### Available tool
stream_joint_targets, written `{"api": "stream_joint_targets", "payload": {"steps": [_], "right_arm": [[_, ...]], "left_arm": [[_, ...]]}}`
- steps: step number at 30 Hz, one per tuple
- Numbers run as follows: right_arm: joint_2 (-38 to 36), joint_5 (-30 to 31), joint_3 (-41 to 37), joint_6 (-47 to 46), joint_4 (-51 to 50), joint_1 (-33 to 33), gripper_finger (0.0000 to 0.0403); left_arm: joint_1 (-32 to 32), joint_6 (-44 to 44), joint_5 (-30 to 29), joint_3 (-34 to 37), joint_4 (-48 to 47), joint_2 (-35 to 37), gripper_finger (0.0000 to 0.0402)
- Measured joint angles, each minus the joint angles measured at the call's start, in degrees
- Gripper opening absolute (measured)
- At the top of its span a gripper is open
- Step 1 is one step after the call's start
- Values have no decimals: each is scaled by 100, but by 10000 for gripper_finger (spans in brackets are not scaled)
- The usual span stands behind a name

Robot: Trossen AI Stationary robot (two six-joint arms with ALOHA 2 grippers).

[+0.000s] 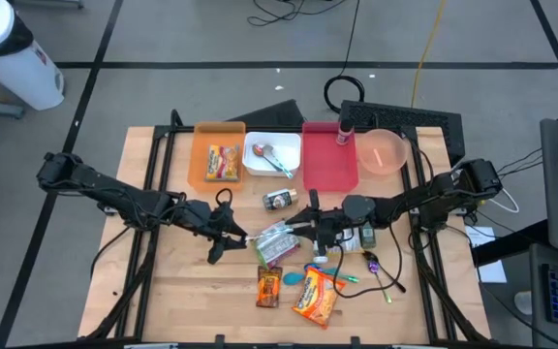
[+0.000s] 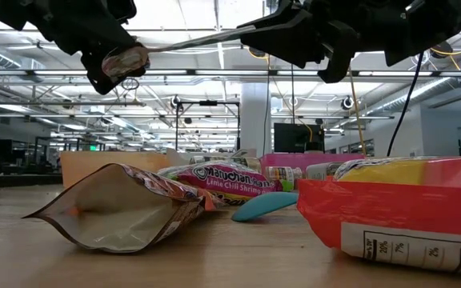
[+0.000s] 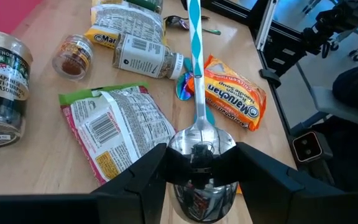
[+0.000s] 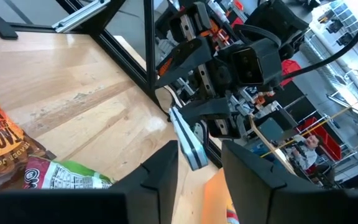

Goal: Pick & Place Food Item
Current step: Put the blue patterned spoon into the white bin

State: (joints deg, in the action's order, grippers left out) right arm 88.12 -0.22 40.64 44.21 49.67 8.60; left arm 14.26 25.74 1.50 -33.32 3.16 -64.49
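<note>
Both arms meet over the middle of the table, and what they share is a spoon [image 3: 199, 140], not food. The left gripper [image 1: 229, 236] is clamped on its shiny bowl. The striped teal-and-white handle runs toward three o'clock, straight into the right gripper [image 1: 310, 225]. Whether the right one has a hold on the handle, I cannot tell. So the spoon's long axis lies nine-to-three, bridging the two wrists above the board.

Most of the food is down on the wood. The nearest piece is the green pouch [image 1: 277, 242], flat under the spoon. It lies at about four o'clock from the left gripper and seven o'clock from the right, close to both. My guess is that either arm could reach it, though only after the spoon goes somewhere.

Now the count:
- One spoon is in the air.
- Three trays stand along the twelve o'clock edge: an orange tray [image 1: 201, 170], a white tray [image 1: 252, 170] and a red tray [image 1: 329, 173].
- One pink bowl [image 1: 384, 152] sits beside them.
- I make at least three ramen packets: one in the orange tray, an orange ramen packet [image 1: 318, 296] near six o'clock, and a yellow one half hidden under a spice bottle [image 3: 145, 59].
- There is one taco seasoning packet [image 1: 269, 286] and several seasoning jars [image 1: 279, 201].
</note>
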Motion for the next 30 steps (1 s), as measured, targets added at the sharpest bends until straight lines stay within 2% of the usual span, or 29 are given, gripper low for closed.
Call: {"api": "stream_joint_targets", "payload": {"steps": [5,10,20,30], "right_arm": [[0,-277,2,3,-4,0,116],[0,-288,2,8,-15,2,101],[0,-310,2,36,-58,2,27],[0,-294,2,33,-37,2,27]], "left_arm": [[0,24,2,0,1,0,177],[0,24,4,0,2,0,177],[4,25,60,0,0,0,177],[4,104,51,2,47,0,188]]}}
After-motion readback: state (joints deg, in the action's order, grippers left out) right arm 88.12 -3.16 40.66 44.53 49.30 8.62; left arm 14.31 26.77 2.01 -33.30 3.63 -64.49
